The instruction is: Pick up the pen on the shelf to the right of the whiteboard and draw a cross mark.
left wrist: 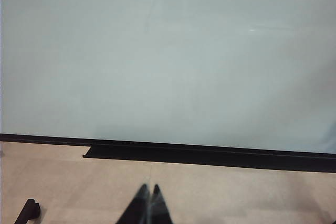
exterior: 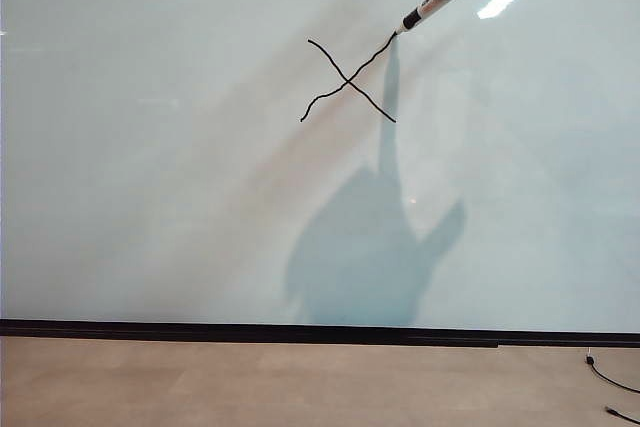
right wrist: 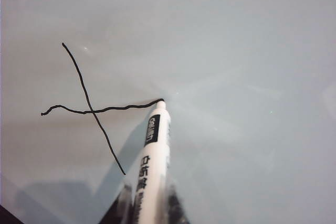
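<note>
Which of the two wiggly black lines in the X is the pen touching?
The slim white pen, held by the right gripper, touches the stroke ending at the upper right of the black cross mark. The other stroke crosses it, away from the tip.

Exterior view faces the whiteboard (exterior: 150, 197) frontally; right wrist view shares its cross mark (exterior: 347, 81) closer.

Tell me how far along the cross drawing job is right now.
Done: the pen is picked up, and both strokes of the cross cross on the whiteboard. In hand: the right hand is shut on the pen, its tip at the end of the second stroke. The left hand sits shut, low by the board's bottom edge. Left: apparently just lifting the tip away.
</note>
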{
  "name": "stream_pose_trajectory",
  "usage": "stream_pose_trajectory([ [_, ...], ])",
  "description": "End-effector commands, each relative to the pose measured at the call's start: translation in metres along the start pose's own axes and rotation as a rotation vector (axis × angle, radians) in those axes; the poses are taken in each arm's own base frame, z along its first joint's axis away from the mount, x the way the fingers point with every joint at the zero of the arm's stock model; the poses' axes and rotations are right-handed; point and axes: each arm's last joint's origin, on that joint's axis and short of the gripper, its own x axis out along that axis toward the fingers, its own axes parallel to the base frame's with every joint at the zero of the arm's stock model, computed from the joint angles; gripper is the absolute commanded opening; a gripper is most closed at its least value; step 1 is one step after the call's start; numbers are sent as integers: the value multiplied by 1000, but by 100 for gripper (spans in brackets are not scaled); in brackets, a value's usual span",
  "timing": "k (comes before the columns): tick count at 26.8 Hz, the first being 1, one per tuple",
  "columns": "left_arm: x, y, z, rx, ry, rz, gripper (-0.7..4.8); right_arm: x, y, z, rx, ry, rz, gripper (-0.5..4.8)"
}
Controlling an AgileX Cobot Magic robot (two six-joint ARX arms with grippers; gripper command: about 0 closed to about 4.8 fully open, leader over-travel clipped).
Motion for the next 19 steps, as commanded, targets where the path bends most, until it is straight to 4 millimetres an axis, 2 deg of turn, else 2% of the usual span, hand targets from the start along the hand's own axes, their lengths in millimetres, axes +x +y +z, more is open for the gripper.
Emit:
stream_pose_trajectory([
  [1, 0, 0, 2, 4, -11, -5, -4, -4, 4, 1, -3, 12, 30, -9],
  [6, 0, 0, 2, 5, -11, -4, -5, -36, 20, -2, 5, -31, 42, -9],
  [11, 0, 0, 2, 4, -11, -4, -5, -69, 17, -20, 57, -47, 6, -9],
  [13, 0, 0, 2, 4, -11, -4, -4, -82, 16, -30, 67, -61, 1, -9],
  [17, 0, 0, 2, 4, -11, -5, -5, -118, 16, -67, 88, -113, -24, -9],
  [19, 0, 0, 2, 4, -11, -4, -4, -126, 16, -76, 97, -131, -40, -9],
])
